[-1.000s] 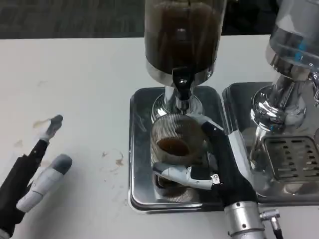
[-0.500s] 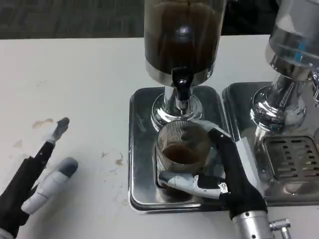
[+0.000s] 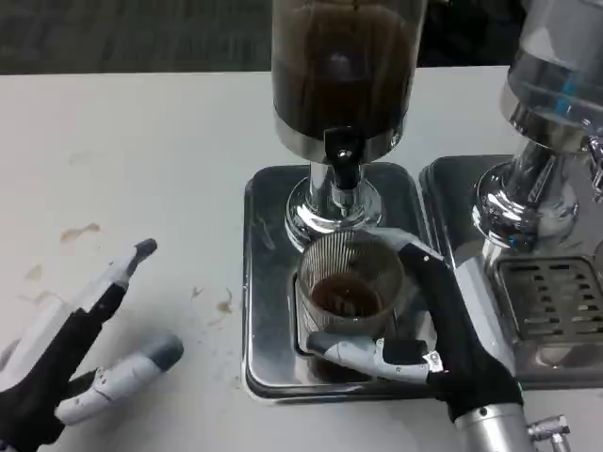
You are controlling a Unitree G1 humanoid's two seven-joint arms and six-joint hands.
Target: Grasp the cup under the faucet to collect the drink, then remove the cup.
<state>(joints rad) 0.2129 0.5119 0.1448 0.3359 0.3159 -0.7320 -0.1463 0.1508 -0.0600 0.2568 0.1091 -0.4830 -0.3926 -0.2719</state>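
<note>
So that the drink stays level, my right hand (image 3: 415, 320) wraps its fingers (image 3: 353, 353) around the cup (image 3: 347, 287) below the faucet (image 3: 342, 169), while my left hand (image 3: 80, 363) moves nearby, spread.

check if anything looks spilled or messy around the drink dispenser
Yes, small brown stains mark the white table left of the tray: one near the left edge and smaller spots close to the tray. They look like dried drink splashes. The cup, held by the right hand, stands upright with nothing visibly spilling.
</note>
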